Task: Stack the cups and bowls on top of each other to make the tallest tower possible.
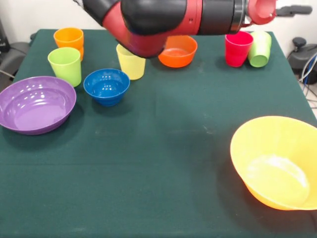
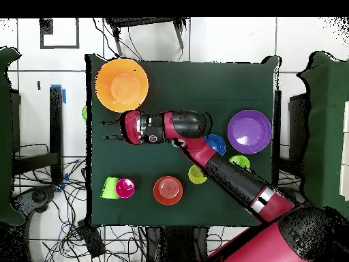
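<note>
Pincer (image 2: pixel 109 130) at the left end of my arm (image 2: pixel 225 170) in the overhead view, pointing at the frame's left edge, just below the big yellow bowl (image 2: pixel 121 84). Two thin dark tips show there; how far apart they stand, and whether they hold anything, I cannot tell. In the front view a grey finger of my pincer shows at the upper right, and the arm's red and black bulk across the top.

No tower built. Everything stands apart on the green table (image 1: pixel 158 148).

Front view, left side: purple bowl (image 1: pixel 35 103) at the left edge, blue bowl (image 1: pixel 107 86) just right of it, lime cup (image 1: pixel 65 65) behind them, orange cup (image 1: pixel 69 39) further up, at the upper left. Yellow cup (image 1: pixel 132 64) sits upper centre, its rim partly covered by my arm. Red-orange bowl (image 1: pixel 178 52) right of it, top also cut by the arm. Upper right: red cup (image 1: pixel 237 48) upright, with a green cup (image 1: pixel 260 48) leaning against it. The big yellow bowl fills the lower right, tilted, cut off by the frame's right edge.

Overhead: my arm runs from the lower right up to centre left, crossing over the blue bowl and hiding part of it; the lime cup and yellow cup peek out on either side of the arm. Orange cup not made out from above.
</note>
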